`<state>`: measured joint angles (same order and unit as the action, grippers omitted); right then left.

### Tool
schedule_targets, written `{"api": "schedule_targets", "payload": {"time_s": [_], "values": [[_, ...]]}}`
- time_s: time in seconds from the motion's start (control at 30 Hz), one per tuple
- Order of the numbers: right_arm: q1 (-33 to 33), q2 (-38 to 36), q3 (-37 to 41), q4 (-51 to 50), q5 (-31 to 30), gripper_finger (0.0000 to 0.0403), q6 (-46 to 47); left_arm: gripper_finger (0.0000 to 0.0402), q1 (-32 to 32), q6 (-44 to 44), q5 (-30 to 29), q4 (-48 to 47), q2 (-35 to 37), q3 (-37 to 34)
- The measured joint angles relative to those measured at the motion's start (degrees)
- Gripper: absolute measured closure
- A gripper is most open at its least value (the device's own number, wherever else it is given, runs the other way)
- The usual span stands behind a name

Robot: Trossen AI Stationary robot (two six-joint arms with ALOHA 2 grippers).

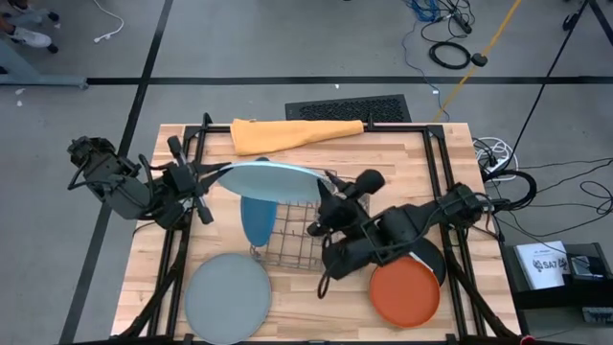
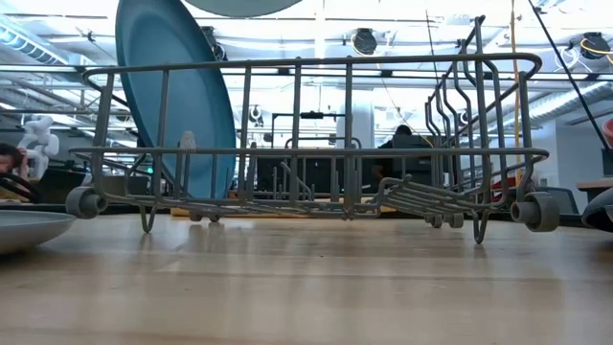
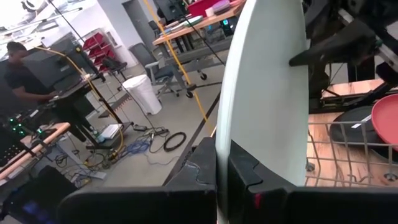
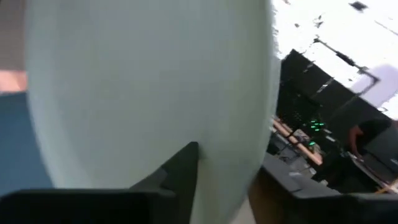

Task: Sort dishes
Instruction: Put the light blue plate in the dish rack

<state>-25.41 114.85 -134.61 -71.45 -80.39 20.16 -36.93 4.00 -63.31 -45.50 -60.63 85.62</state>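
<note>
High view. A light blue plate (image 1: 273, 180) hangs above the wire dish rack (image 1: 299, 230), held between both arms. The left pincer (image 1: 213, 179) is clamped on the plate's edge nearest the left arm; the right pincer (image 1: 326, 196) sits at the opposite edge. A blue plate (image 1: 256, 218) already stands upright in the rack. A grey plate (image 1: 228, 295) and an orange plate (image 1: 405, 292) lie flat on the worktop (image 1: 287, 311), with a black plate (image 1: 428, 257) partly hidden under the right arm. A folded orange cloth (image 1: 292, 133) lies at the far edge.

Low view. The blue plate leans in a slot at one end of the rack; the remaining slots are free. The lower rim of the light blue plate shows above the rack's top wire.

Left wrist view. The fingers (image 3: 245, 177) are shut on the plate's rim, the plate nearly edge-on.

Right wrist view. One finger (image 4: 177, 168) lies across the plate's face, the other behind it; whether they press or merely straddle the rim I cannot tell.

Judged step: a handover or joint placing of the light blue plate. The next move calls for one firm grip, then lowering the plate upright into a free slot beside the blue plate.
</note>
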Motion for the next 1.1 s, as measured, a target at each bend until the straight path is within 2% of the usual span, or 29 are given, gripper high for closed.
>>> {"api": "schedule_targets", "payload": {"time_s": [0.17,0.23,0.4,0.7,0.9,1.0,1.1], "values": [[1.75,-0.17,-0.02,7.38,2.02,0.0376,-9.49,0.0401,0.02,0.69,-0.82,-0.45,0.22,0.05],[1.67,-0.17,-0.02,9.11,1.84,0.0390,-12.40,0.0401,0.03,1.41,-0.81,-0.71,0.39,0.09],[0.81,-0.48,-0.02,9.81,0.32,0.0397,-18.11,0.0373,0.02,5.35,-1.75,1.03,0.44,0.07],[-3.83,-3.49,0.04,7.79,-4.86,0.0400,-25.72,0.0247,-0.10,6.75,-0.44,2.07,0.89,0.29],[-6.50,-4.90,0.04,3.21,-7.51,0.0400,-30.10,0.0225,-1.63,5.38,7.45,2.01,0.94,3.31],[-7.39,-5.62,0.04,-1.60,-3.72,0.0400,-32.32,0.0224,-2.78,5.30,8.62,2.06,1.15,5.20],[-7.47,-5.79,0.04,-8.59,3.77,0.0400,-31.92,0.0224,-4.13,5.28,9.96,2.28,1.25,6.70]]}}
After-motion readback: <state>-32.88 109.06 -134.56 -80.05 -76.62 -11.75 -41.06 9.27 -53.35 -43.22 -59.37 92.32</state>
